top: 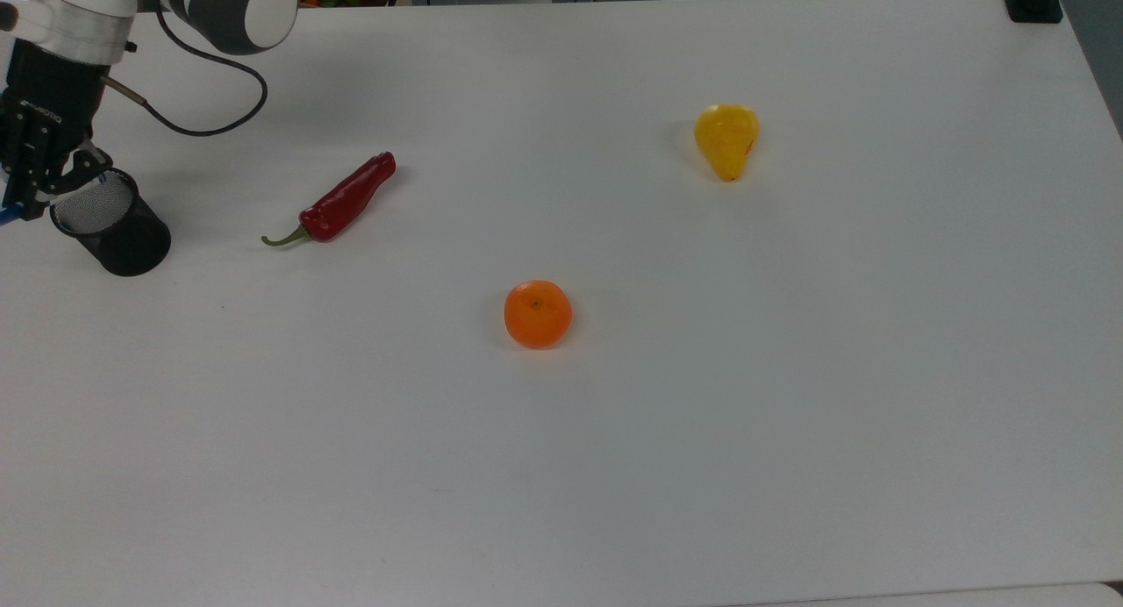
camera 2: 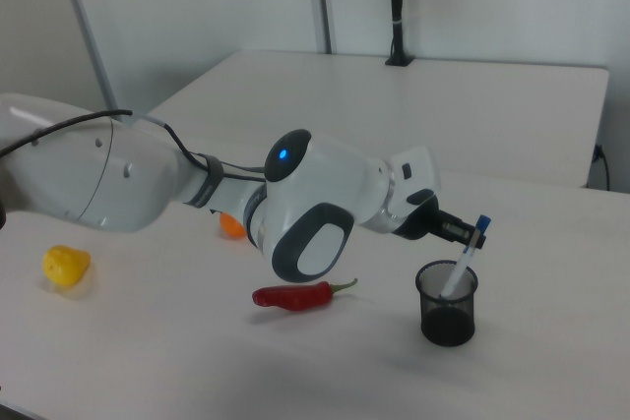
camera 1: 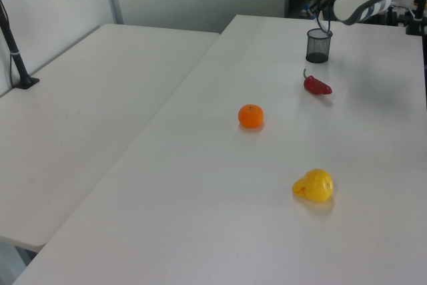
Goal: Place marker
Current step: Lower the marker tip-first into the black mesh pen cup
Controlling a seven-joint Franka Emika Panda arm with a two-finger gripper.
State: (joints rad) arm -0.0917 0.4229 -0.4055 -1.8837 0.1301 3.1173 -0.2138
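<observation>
White surface (top: 702, 467), carrying: one black mesh pen cup (camera 2: 447, 302), upright, at the top view's far left; one red chili pepper (top: 338, 202) with green stem, lying near the cup toward the top view's right; one orange (top: 538, 313) near the middle; one yellow pear (top: 726, 139) well apart toward the top view's upper right. Marker (camera 2: 464, 258): white barrel, blue end uppermost, standing tilted with its lower end inside the cup's mouth and its upper end leaning toward the right view's right. Pincer (camera 2: 472, 235): black, closed on the marker's upper part just above the cup rim, as seen in the right view; in the top view it sits at the cup's upper left edge, overlapping the rim. Arm (camera 2: 315, 206): white and grey, reaching in from the right view's left, with a black cable looped over the surface behind the pepper in the top view.
</observation>
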